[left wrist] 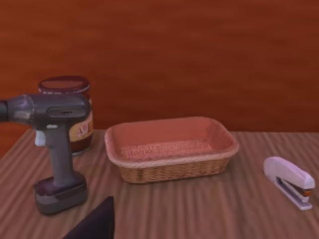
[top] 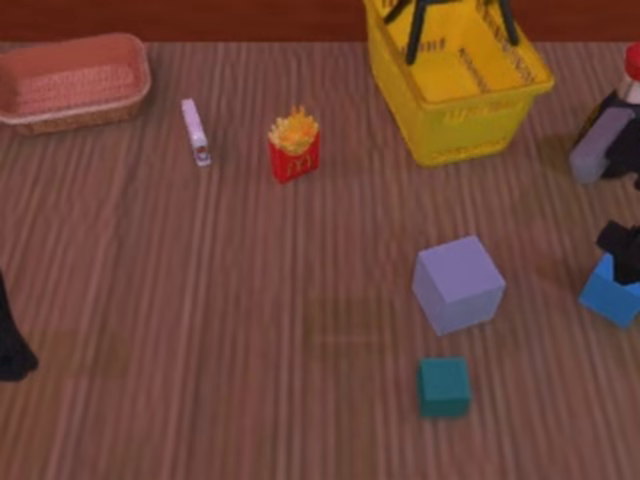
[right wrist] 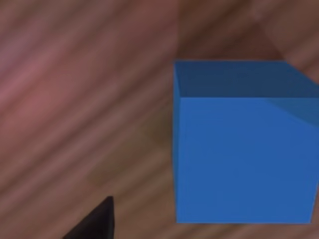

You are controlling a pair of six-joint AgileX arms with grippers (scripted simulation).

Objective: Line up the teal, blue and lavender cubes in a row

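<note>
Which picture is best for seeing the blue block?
The right wrist view: the blue cube fills much of it, showing its faces plainly. In the top view it sits at the table's right edge, partly covered by the right gripper. The left wrist view doesn't show it.

The tabletop point(top: 200, 300) looks like wood, brown with fine parallel grain and a dull finish. The teal cube point(top: 444, 386), the blue cube point(top: 606, 293) and the lavender cube point(top: 459, 283) are plain, smooth and matt (no texture on any face). The shallow basket point(left wrist: 172, 149) is woven wicker, rough-surfaced. The yellow basket point(top: 455, 85) looks like smooth plastic. The stapler point(left wrist: 289, 181) appears slightly glossy plastic, the drill point(left wrist: 55, 144) dark matt plastic.
</note>
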